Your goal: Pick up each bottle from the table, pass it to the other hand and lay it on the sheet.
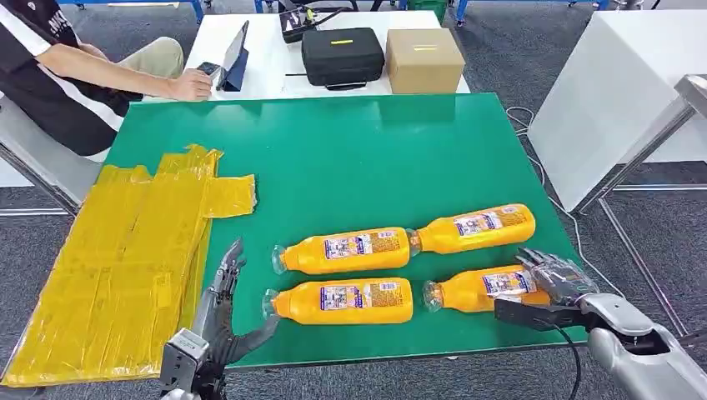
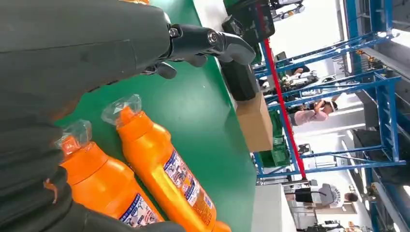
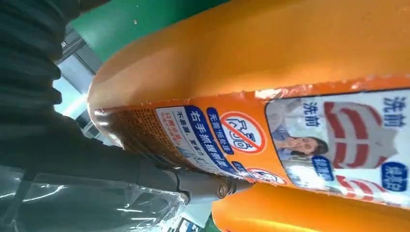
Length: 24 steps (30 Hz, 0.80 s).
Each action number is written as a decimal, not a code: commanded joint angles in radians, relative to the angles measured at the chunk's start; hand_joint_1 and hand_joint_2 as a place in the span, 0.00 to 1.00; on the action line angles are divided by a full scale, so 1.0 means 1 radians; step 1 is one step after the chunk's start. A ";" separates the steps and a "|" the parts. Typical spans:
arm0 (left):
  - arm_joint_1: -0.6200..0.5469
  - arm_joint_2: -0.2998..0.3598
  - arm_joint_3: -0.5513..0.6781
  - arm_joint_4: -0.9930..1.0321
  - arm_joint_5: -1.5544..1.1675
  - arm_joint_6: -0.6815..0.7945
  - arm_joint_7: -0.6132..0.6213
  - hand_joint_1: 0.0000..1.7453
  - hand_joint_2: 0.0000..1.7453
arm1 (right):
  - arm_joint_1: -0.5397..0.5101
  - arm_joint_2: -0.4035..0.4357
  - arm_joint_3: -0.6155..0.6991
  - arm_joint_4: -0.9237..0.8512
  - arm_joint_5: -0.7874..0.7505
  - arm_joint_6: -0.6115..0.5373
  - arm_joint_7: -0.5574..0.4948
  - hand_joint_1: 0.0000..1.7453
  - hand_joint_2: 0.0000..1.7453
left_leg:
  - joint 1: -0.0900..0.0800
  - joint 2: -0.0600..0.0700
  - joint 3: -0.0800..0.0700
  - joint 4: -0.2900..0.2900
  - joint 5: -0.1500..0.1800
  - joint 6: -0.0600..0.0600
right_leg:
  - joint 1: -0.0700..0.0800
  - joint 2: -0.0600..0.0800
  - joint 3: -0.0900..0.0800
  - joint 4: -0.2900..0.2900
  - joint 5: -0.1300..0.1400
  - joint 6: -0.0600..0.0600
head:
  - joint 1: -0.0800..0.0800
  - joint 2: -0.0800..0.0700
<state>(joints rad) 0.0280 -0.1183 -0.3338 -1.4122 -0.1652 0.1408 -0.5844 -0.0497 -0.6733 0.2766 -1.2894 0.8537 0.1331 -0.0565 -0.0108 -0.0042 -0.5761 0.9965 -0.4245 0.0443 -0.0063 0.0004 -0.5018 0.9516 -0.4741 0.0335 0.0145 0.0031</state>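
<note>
Low at the right of the frame, my right hand (image 1: 557, 279) reaches, still open, over the base of the nearest bottle (image 1: 479, 289), because that one goes first. At lower left my left hand (image 1: 223, 312) waits with fingers spread (ready to receive), beside the yellow sheet (image 1: 125, 258). Farther up, three more bottles (image 1: 346, 251) lie on the green table (image 1: 350, 158).

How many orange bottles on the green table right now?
4, all lying down: far left bottle, far right bottle, near left bottle, and near right bottle under the right robot hand. None on the yellow sheet.
</note>
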 commanded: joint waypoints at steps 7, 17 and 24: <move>-0.018 0.003 0.002 0.022 0.016 0.006 0.005 0.00 1.00 | -0.005 0.074 0.104 0.119 -0.013 0.017 0.040 0.80 1.00 | 0.003 0.000 0.005 -0.002 -0.001 -0.002 | 0.002 0.000 0.000 -0.004 0.001 -0.001 | 0.000 0.000; -0.011 0.003 0.014 0.005 0.014 0.005 0.016 0.00 1.00 | -0.022 0.121 0.090 0.148 -0.008 -0.048 0.021 1.00 1.00 | 0.003 0.002 0.009 -0.003 -0.002 -0.002 | 0.003 0.004 0.001 -0.004 0.001 -0.002 | 0.000 0.000; -0.008 0.004 0.016 0.009 0.013 0.007 0.017 0.00 1.00 | -0.035 0.163 0.075 0.180 0.013 -0.079 0.002 1.00 1.00 | 0.003 0.007 0.011 -0.003 -0.003 -0.002 | 0.003 0.009 0.002 -0.004 0.003 -0.004 | 0.000 0.000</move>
<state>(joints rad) 0.0252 -0.1209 -0.3338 -1.4221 -0.1503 0.1472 -0.5745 -0.0838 -0.6245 0.3189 -1.2283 0.8515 0.0713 -0.0378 -0.0088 0.0030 -0.5662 0.9959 -0.4283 0.0449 -0.0035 0.0097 -0.5018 0.9509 -0.4727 0.0304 0.0149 0.0030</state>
